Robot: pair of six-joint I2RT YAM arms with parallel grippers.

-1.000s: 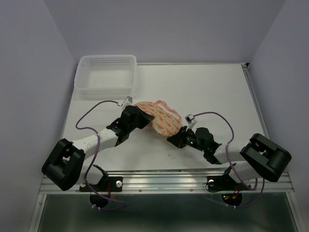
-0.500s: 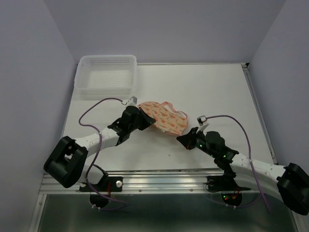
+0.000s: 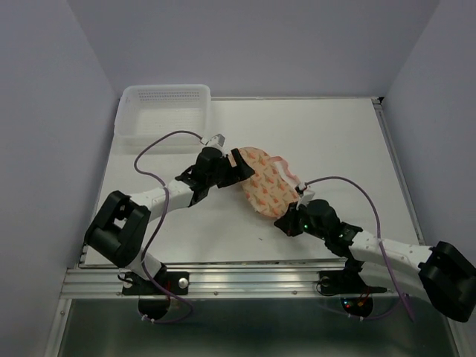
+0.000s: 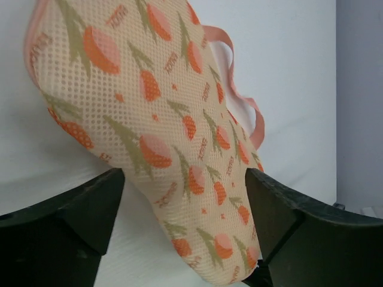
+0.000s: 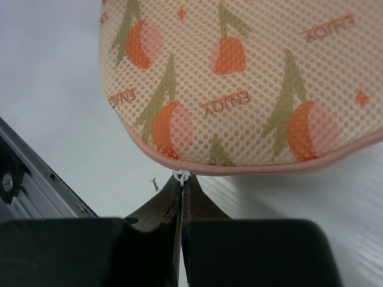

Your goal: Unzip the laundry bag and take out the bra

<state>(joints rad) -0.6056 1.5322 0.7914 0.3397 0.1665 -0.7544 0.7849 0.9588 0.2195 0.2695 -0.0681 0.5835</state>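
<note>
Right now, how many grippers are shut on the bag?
1. The right gripper pinches the zip pull at the bag's near edge. The left gripper is open, with the bag between its fingers.

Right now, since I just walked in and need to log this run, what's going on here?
Two arms are working on the laundry bag. The left tool straddles one end; whether it clamps is unclear. The right tool is pinched shut on the zipper pull at the seam, which looks closed there. No bra shows.
</note>
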